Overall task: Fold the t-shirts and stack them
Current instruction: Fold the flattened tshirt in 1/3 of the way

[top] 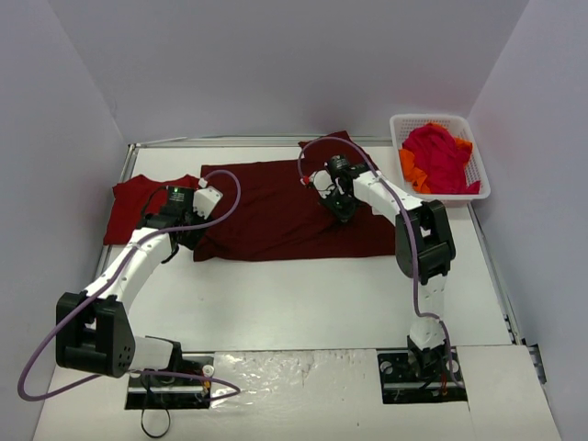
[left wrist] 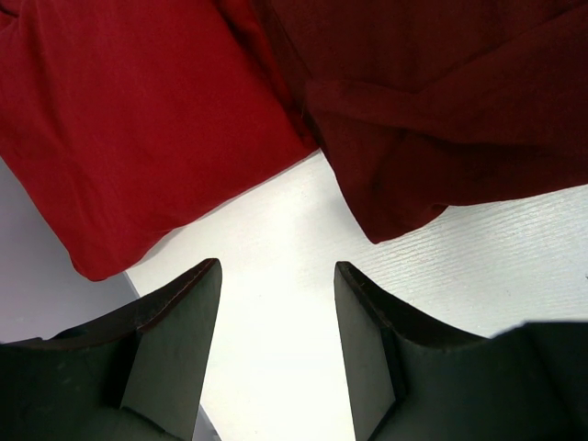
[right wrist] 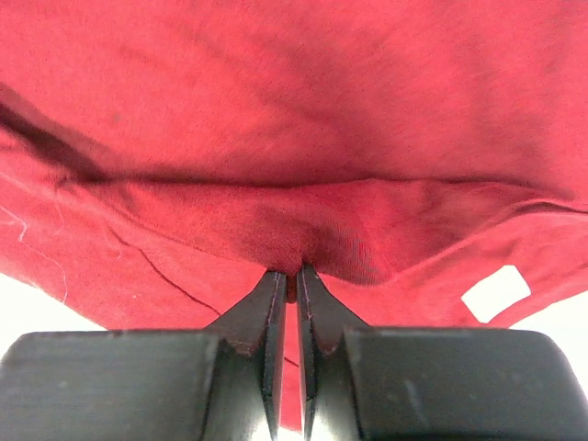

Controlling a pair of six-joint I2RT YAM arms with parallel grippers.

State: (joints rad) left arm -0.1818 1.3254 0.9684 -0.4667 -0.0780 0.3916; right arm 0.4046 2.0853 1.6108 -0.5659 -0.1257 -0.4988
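When taken from overhead: maroon t-shirt [top: 276, 216] spread flat mid-table for folding; red t-shirt [top: 133, 207] folded at left, probably stack base; other t-shirts [top: 439, 158] heaped in basket [top: 432, 118].

Left wrist: left gripper [left wrist: 276, 303] spread, empty, hovering over bare table [left wrist: 276, 211] by maroon corner, likely awaiting a hem grab.

Right wrist: right gripper [right wrist: 287, 273] pressed together, pinching a maroon pleat, ready to lift.

left arm [top: 138, 257] reaches forward, jaws parted; right arm [top: 404, 220], jaws pinched tight
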